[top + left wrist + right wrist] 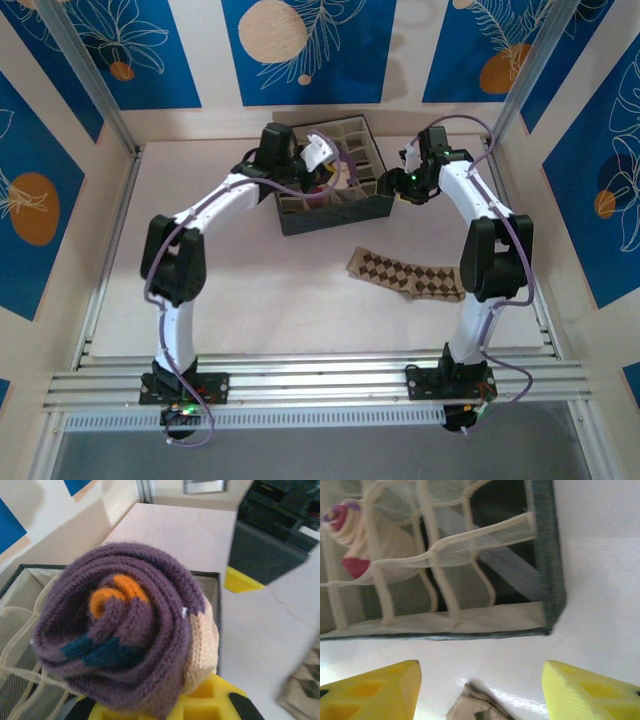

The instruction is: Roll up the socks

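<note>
Our left gripper (165, 706) is clenched on the dark purple sock (125, 630), which is wound into a fat roll. In the left wrist view we see its spiral end on, with orange and teal patches at the centre and the beige toe part on the roll's right flank. The yellow fingers (210, 700) show just beneath the roll. We hold it above the grey fabric box (335, 215), over the cream mesh dividers around the box's middle. The box stands at the far middle of the worktop (250, 290). In one of its compartments sits the beige sock with the maroon toe (355, 545), already rolled up, a little purple at its top. We cannot tell from these views exactly which row that compartment belongs to. To the right of the box, our right gripper (481, 675) hangs released, its two yellow fingers spread wide with nothing between them. It is just beside the box's right wall and points back toward the box across a strip of bare worktop. Nearer to us on the right half of the worktop, the brown-cream diamond-patterned sock (410, 275) lies flat and unrolled, well apart from the box, its cuff end toward the box.
</note>
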### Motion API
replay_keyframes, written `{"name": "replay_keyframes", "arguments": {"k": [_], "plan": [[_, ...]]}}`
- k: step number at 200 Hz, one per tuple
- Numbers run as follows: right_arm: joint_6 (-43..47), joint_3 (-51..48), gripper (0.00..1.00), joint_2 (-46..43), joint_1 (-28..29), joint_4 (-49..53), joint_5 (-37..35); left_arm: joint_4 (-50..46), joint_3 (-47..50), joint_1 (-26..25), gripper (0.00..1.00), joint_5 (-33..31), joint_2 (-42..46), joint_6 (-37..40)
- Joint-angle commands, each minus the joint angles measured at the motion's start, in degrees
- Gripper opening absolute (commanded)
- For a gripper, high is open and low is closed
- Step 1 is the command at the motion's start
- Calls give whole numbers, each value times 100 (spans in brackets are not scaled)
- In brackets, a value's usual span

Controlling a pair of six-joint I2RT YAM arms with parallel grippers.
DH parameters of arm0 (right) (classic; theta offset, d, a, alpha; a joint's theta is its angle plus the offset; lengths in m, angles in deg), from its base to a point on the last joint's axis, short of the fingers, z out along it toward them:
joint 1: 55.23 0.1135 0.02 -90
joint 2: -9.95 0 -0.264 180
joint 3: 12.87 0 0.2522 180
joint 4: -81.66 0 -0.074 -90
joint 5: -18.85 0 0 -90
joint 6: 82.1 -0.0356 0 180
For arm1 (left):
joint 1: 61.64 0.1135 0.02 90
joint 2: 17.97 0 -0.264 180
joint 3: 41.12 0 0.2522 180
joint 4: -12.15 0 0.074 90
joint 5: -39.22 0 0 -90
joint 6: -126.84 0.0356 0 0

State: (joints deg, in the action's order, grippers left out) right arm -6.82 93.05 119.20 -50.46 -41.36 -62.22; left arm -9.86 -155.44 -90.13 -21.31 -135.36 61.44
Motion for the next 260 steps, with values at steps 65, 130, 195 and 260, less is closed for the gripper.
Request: {"name": "replay_keyframes", "arguments": {"k": [65,130,195,260], "plan": [[269,893,51,1033,-227,245,181,-567,-3379,-376,0,-407,-2533,353],[349,1037,33,1404,-213,198,506,-288,-3763,-475,0,-966,-3232,500],[368,856,29,1391,-127,162,569,-1267,-3768,-516,0,-1060,-3249,1164],[290,933,37,1116,-65,207,453,-1476,-3763,-578,45,-1147,-3188,1122]]}}
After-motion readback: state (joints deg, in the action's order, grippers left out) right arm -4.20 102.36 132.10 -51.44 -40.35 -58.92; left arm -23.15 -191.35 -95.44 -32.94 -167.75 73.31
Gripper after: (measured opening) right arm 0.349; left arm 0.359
